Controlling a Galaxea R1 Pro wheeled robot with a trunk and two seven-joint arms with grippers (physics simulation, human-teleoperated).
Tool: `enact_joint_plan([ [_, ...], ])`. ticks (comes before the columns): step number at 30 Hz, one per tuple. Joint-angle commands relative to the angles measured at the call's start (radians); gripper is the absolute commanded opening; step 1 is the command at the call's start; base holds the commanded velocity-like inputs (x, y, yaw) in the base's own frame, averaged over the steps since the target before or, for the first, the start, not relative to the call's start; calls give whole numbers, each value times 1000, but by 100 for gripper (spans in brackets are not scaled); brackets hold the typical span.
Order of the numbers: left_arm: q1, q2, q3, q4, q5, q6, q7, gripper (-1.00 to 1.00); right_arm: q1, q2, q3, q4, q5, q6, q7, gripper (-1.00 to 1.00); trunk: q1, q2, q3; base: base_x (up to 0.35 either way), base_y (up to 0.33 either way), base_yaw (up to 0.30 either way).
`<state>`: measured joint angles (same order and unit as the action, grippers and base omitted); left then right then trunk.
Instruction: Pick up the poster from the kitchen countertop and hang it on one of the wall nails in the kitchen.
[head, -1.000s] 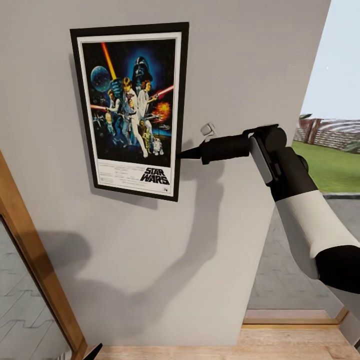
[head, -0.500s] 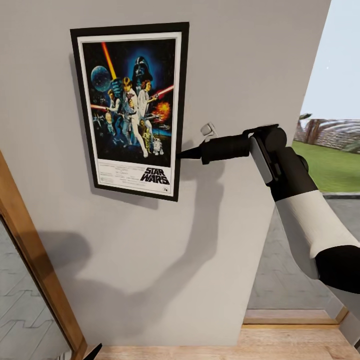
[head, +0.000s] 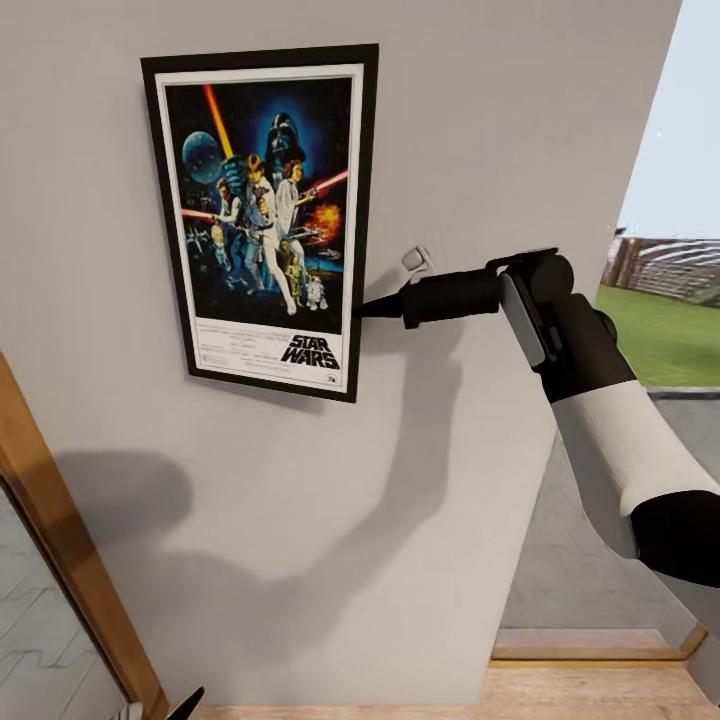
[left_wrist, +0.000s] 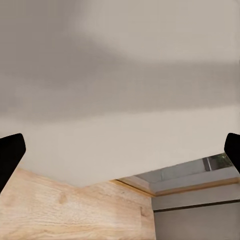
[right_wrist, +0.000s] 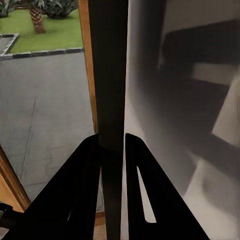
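The poster (head: 262, 220) is held just in front of a plain pale grey wall (head: 480, 130), upright and slightly tilted, in the upper left of the head view. The right gripper (head: 368, 309) reaches in from the right and meets the poster's right frame edge near its lower corner. In the right wrist view the two dark fingers (right_wrist: 85, 195) are clenched on the black frame edge (right_wrist: 107, 75), which runs between them. The left gripper (left_wrist: 120, 150) has its fingers spread wide, released, holding nothing, facing the wall. A wooden door frame (head: 60, 540) stands at lower left. Wooden flooring (head: 560, 695) lies below. Grass (head: 665, 335) and paving (head: 590, 540) show at right.
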<state>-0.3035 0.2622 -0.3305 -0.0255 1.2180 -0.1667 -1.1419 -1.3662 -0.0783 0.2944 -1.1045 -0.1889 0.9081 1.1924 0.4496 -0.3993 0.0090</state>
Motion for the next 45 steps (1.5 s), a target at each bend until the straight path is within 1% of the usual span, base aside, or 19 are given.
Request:
enact_joint_plan([
  [1, 0, 0, -8, 0, 6, -8, -1, 100, -1, -1, 2, 0, -4, 5, -1, -100, 0, -1, 0, 9, 0, 0],
  [24, 0, 0, -8, 0, 6, -8, -1, 100, -1, 0, 3, 0, -4, 5, -1, -100, 0, -1, 0, 2, 0, 0],
  [31, 0, 0, -8, 0, 6, -8, -1, 100, -1, -1, 2, 0, -4, 5, -1, -100, 0, -1, 0, 206, 0, 0],
  [32, 0, 0, -8, 0, 6, -8, -1, 100, -1, -1, 2, 0, -4, 5, -1, 100, 0, -1, 0, 141, 0, 0],
  [45, 0, 0, -8, 0, 6, -8, -1, 100, -1, -1, -1, 1, 2, 8, -7, 100, 0, -1, 0, 21, 0, 0],
])
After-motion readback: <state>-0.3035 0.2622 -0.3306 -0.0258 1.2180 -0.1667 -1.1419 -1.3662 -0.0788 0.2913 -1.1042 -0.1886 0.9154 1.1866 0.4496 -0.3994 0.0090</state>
